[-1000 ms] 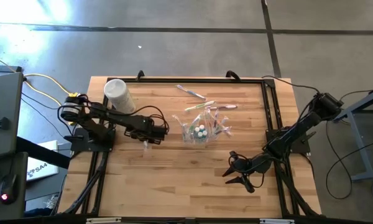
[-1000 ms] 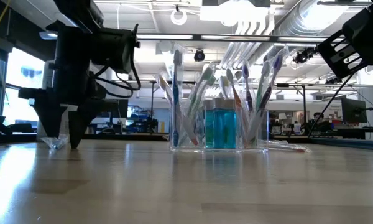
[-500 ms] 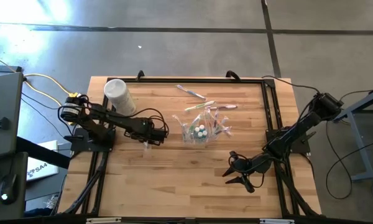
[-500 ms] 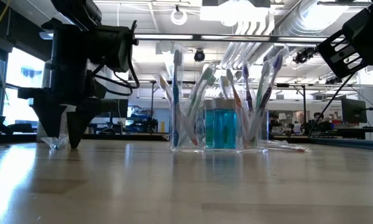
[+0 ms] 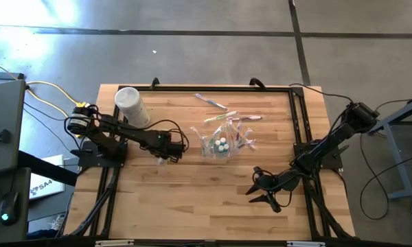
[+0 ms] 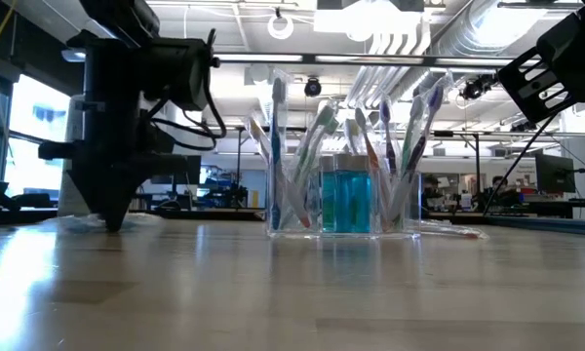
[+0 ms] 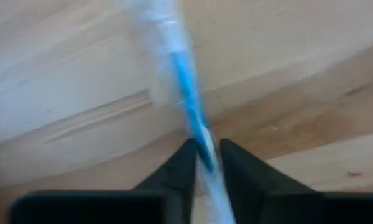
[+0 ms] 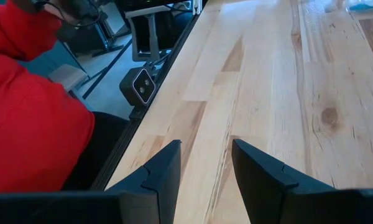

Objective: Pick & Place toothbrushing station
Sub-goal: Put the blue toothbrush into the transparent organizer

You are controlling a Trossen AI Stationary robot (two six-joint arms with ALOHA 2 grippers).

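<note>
Toothbrushing station (image 6: 343,185), seen level from the table's near edge, is a boxy clear plastic holder whose walls almost vanish; what gives it away is its load: upright toothbrushes with coloured handles fanned on both sides and a blue-filled clear bottle with a pale cap in the middle. From above it (image 5: 223,142) sits a little toward the far edge from the table's (image 5: 192,199) centre, its brushes splayed outward and white caps showing in the middle.

Nearest the near edge, by the right-hand side, the right gripper (image 5: 263,191) hovers over bare wood, its jaws spread apart with nothing between them; its wrist view shows a red sleeve (image 8: 31,118) of a person beyond the table's side.

Farther in, just beside the station on its left, the left gripper (image 5: 166,152) points down at the surface, its fingers (image 7: 180,171) pinching a blue-and-clear toothbrush (image 7: 186,99) that lies on the wood.

A white cylindrical tub (image 5: 131,106) stands near the far left corner, and loose toothbrushes (image 5: 211,102) lie toward the far edge.
</note>
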